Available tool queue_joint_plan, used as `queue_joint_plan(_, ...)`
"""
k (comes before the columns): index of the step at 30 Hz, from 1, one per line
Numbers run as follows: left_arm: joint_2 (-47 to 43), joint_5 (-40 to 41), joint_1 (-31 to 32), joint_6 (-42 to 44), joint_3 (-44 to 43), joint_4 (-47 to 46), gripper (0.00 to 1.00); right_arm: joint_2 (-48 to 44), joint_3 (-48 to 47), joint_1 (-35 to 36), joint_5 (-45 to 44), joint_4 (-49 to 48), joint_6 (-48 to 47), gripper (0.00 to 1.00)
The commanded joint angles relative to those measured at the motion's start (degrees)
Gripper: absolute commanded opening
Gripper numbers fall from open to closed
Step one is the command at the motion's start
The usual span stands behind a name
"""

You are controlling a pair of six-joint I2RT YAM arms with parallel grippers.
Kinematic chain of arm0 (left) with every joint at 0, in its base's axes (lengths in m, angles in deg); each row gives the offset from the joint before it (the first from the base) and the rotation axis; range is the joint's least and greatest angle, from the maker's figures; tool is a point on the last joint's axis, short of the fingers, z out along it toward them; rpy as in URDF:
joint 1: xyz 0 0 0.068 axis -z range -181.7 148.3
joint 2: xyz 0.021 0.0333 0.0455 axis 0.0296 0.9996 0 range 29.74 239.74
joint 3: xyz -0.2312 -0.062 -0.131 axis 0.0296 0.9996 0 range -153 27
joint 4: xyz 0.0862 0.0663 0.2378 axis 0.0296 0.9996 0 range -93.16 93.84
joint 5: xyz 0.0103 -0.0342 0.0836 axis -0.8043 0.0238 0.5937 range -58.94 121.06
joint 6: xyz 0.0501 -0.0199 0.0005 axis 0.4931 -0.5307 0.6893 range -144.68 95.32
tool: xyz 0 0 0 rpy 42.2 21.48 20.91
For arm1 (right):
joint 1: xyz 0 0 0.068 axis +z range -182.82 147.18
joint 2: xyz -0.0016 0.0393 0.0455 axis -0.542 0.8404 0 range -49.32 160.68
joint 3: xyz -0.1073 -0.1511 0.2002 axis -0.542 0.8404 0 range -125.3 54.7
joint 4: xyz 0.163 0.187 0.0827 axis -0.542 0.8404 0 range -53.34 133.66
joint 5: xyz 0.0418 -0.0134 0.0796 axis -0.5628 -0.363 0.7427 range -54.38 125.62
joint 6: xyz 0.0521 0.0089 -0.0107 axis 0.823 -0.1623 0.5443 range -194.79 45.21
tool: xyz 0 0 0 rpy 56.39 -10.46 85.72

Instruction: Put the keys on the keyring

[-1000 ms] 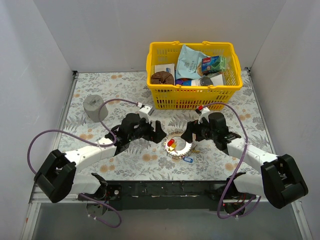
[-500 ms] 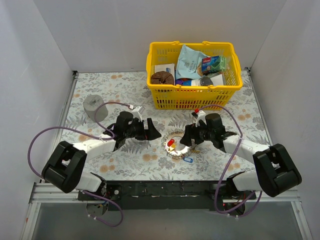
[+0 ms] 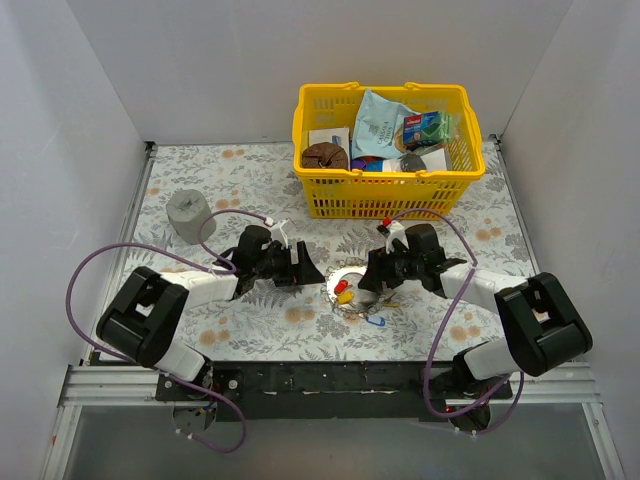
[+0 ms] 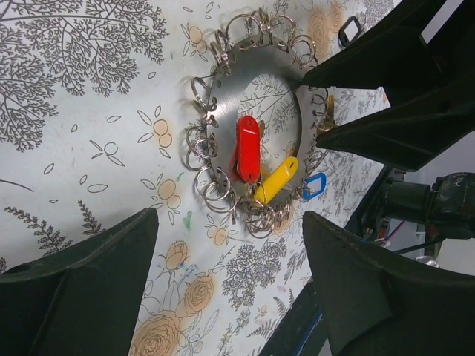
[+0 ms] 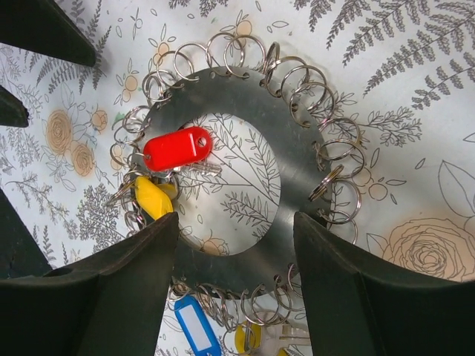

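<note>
- Your left gripper (image 4: 230, 219) has its jaws spread wide with nothing between them. In its wrist view they frame the near rim of the keyring (image 4: 223, 96).
- Your right gripper (image 5: 236, 221) is spread the same way and grips nothing. Its two fingers sit over the ring's edge, and you cannot tell whether they touch it.
- From above, the two grippers face each other, tips close to the ring on either side.
- The keyring lies flat on the floral table cover (image 3: 260, 320). It is a silver disc with a wide hole, its rim fringed with small split rings.
- A red tag (image 5: 177, 148) and a yellow tag (image 5: 152, 196) lie side by side at the hole's edge, on the left gripper's side. A blue tag (image 5: 191, 322) lies just outside the rim.
- A yellow basket (image 3: 380, 200) of goods stands behind, and a grey object (image 3: 188, 215) sits well to the left.
</note>
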Motion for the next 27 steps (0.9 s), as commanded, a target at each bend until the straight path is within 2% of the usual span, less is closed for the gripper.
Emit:
queue_joint_plan(1,0.0,-2.15,-0.27,-0.6,-0.6,-1.2,0.77,0.5,-1.91,-0.25,2.54,0.62,-0.94,0.69)
queue_joint_plan(8,0.53,-3.03,-0.27,-0.95,-0.16,-1.55,0.74,-0.81,-1.91,-0.07,4.22,2.81,-0.59,0.64)
queue_joint_plan(17,0.18,-3.56,-0.36,-0.33,0.19,-1.73,0.73,-4.14,-2.96,-0.07,5.45,3.78,0.2,0.65)
queue_joint_plan(23,0.44,-3.73,-0.36,0.02,-0.34,-1.73,0.72,-8.54,-4.28,-0.16,2.38,4.22,0.46,0.68)
queue_joint_plan(27,1.23,-3.47,-0.27,0.46,-1.13,-1.47,0.71,-9.69,-4.19,-0.16,-2.71,5.19,0.55,0.68)
